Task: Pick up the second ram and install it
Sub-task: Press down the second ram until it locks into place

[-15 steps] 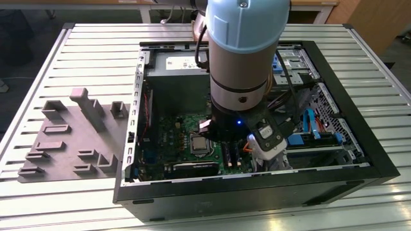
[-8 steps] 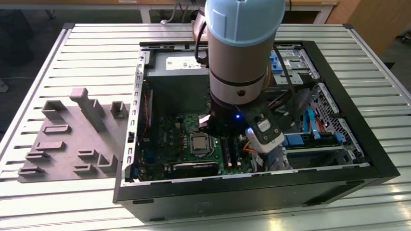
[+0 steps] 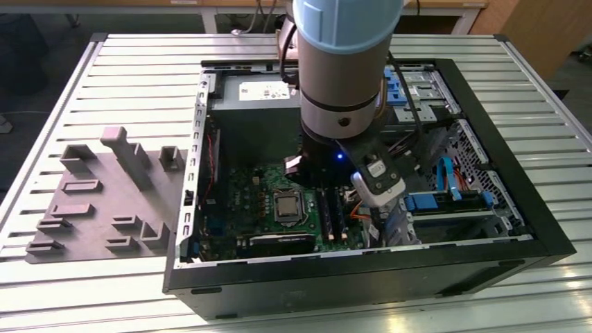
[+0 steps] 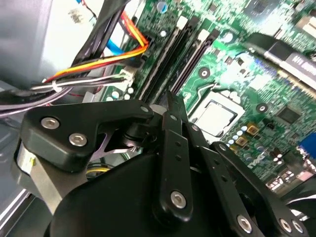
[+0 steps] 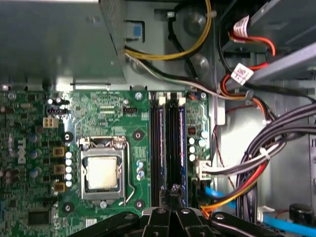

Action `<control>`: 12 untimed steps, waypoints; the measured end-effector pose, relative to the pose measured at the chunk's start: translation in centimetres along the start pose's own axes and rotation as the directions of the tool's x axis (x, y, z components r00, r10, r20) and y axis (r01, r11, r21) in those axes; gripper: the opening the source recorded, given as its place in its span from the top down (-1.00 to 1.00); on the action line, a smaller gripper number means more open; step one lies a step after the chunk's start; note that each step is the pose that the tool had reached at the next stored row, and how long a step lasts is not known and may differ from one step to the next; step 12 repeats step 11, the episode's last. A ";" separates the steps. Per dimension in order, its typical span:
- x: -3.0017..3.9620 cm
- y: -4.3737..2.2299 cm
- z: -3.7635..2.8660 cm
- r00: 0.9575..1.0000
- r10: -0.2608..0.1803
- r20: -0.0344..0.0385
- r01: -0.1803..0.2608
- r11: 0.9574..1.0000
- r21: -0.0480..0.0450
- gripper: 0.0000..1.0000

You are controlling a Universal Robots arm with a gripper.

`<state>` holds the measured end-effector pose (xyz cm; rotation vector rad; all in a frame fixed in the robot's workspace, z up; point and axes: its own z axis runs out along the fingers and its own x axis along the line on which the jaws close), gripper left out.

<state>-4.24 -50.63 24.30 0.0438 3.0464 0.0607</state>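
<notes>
Counting from the exterior view: one robot arm point(image 3: 342, 62) reaches down into one open computer case point(image 3: 518, 229), and one grey holder tray point(image 3: 55, 208) with several upright blocks lies just left of the case. In the first wrist view, one processor socket point(image 5: 102, 173) sits on the green motherboard point(image 5: 29, 123), with two dark memory strips side by side to its right. The gripper point(image 5: 173, 190) hangs over the right strip, the second ram point(image 5: 175, 148), lying in its slot beside the other stick point(image 5: 159, 148); I cannot tell whether it is fully seated. The fingertips are pressed together with nothing between them. Everything rests on a ribbed metal table point(image 3: 138, 62), with wooden furniture point(image 3: 545, 28) at the far side.
</notes>
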 end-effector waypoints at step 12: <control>0.02 0.62 0.02 1.000 0.000 0.000 0.000 1.000 0.000 0.79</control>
